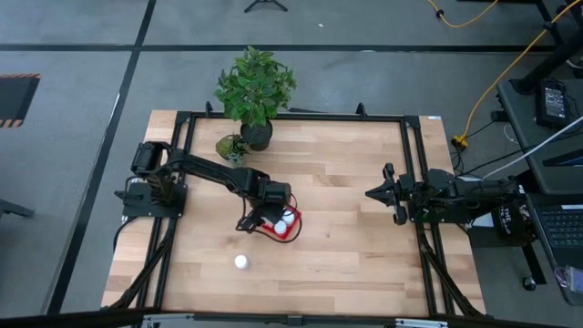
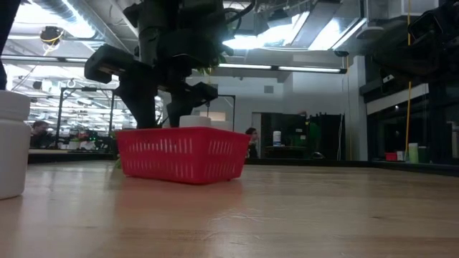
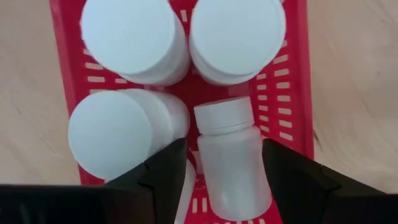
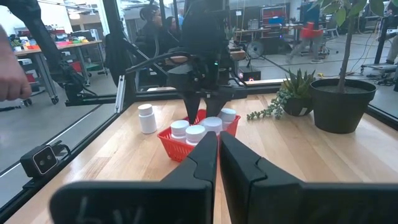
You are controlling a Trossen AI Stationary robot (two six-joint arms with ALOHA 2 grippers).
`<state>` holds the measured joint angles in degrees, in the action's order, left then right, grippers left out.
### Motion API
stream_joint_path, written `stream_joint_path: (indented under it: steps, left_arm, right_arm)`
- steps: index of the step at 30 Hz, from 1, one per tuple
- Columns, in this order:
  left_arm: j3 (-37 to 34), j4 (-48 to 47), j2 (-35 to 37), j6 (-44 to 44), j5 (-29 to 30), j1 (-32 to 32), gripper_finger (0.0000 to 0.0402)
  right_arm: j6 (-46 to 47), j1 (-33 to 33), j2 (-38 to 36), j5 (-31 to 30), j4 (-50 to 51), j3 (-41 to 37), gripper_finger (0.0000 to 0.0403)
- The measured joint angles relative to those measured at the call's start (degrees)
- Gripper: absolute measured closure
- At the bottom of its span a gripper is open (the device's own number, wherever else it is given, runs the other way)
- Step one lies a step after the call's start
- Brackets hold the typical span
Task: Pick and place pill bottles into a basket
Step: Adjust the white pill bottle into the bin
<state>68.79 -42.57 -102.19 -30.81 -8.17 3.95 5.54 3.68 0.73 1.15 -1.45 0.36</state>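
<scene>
So the left gripper (image 1: 276, 212) sat right over the red basket (image 1: 293, 235) mid-table, fingers (image 3: 163, 171) slightly apart around a lying bottle (image 3: 231, 155), three upright bottles (image 3: 130, 37) beside it. One loose bottle (image 1: 240, 262) stood near the front edge. The right gripper (image 1: 375, 193) waited shut by the right edge.

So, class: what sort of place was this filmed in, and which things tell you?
Probably a robotics lab or workshop: a framed wooden table with two mounted arms, workbenches and people behind, and cables trailing across the floor.
</scene>
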Motion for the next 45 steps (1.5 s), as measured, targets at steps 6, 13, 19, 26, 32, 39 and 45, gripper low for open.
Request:
stream_joint_path:
  steps: [6,13,19,26,32,39,45]
  left_arm:
    - [0.0,0.0,0.0,-0.4,-0.5,-0.4,0.0198]
    - [0.0,-0.1,0.0,-0.7,-0.6,0.6,0.0197]
    - [-1.8,1.1,0.1,0.0,-0.5,0.5,0.0198]
    - [-5.5,2.0,0.4,0.1,-0.3,0.9,0.0198]
    - [-5.6,3.9,0.3,0.2,-0.2,0.9,0.0202]
    - [-5.7,4.1,0.2,0.1,-0.1,0.9,0.0230]
    - [-5.7,4.1,0.2,1.6,-0.1,1.0,0.0237]
  right_arm:
    - [0.0,0.0,0.0,0.0,0.0,0.0,0.0381]
    - [0.0,0.0,0.0,0.0,0.0,0.0,0.0381]
    - [0.0,0.0,0.0,0.0,0.0,0.0,0.0381]
    - [0.0,0.0,0.0,0.0,0.0,0.0,0.0381]
    - [0.0,0.0,0.0,0.0,0.0,0.0,0.0381]
    - [0.0,0.0,0.0,0.0,0.0,0.0,0.0381]
    - [0.0,0.0,0.0,0.0,0.0,0.0,0.0381]
